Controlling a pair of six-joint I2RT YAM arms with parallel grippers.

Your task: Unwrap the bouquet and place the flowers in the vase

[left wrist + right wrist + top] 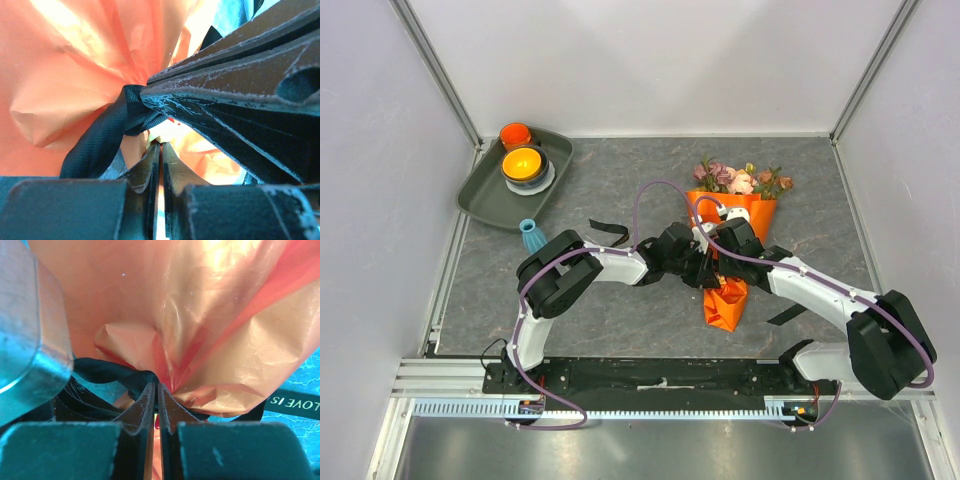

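Observation:
The bouquet (744,212) lies on the table right of centre, wrapped in orange paper (65,75), with the flowers (740,180) sticking out of its far end. A black ribbon (107,135) binds its narrow waist. Both grippers meet at that waist. My right gripper (156,387) is shut on the ribbon's knot (130,377), and its dark fingers (225,95) cross the left wrist view. My left gripper (160,145) is shut just below it, pinching a fold of the paper. The small teal vase (531,235) stands upright to the left, beside my left arm.
A dark tray (485,195) at the back left holds an orange cup (515,134) and an orange bowl (524,163). Loose black ribbon tails lie on the table (610,232) (786,314); one carries white lettering (295,401). White walls close in three sides.

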